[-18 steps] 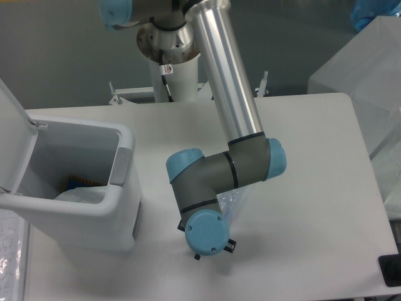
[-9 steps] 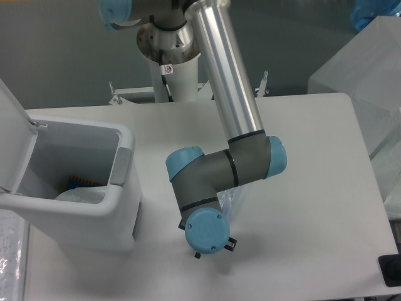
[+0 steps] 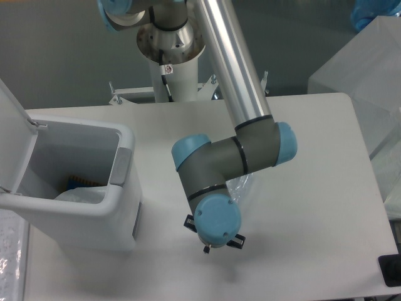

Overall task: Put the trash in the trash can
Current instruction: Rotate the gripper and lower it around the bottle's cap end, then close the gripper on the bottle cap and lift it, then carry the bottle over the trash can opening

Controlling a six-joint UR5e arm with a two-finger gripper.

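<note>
Nearest me, my gripper (image 3: pixel 213 241) hangs under the blue wrist cap, which hides its fingers, so I cannot tell how wide they stand. Just behind the wrist, clear plastic (image 3: pixel 241 186) peeks out, probably the crushed bottle, held above the table (image 3: pixel 313 207). Further left, the trash can (image 3: pixel 122 188) stands lid-up to receive it, a pale piece (image 3: pixel 80 195) already inside.

White table (image 3: pixel 313 207), bearing the open trash can (image 3: pixel 122 213) at left, a clear bottle (image 3: pixel 241 186) held above mid-table
</note>
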